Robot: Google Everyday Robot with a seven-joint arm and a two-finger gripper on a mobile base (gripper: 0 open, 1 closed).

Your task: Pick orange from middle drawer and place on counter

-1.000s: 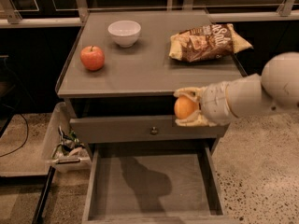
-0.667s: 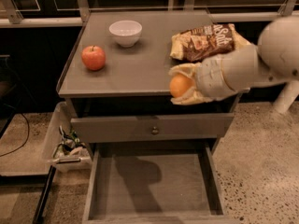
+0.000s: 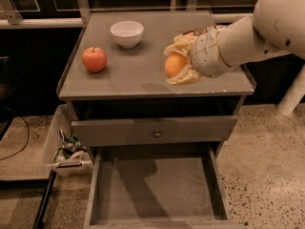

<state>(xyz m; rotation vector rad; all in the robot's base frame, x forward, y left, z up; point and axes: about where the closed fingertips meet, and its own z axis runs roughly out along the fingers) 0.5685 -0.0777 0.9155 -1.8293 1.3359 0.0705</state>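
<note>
Since a moment ago the arm has swung inward, carrying the orange from the cabinet's front edge to over the counter. At the counter's left sits a red apple, with a white bowl behind it to the right. Below, the middle drawer stands pulled out. Right of centre, the gripper clamps the orange, one pale finger above and one below, low over the surface. Its white forearm reaches in from the upper right.
</note>
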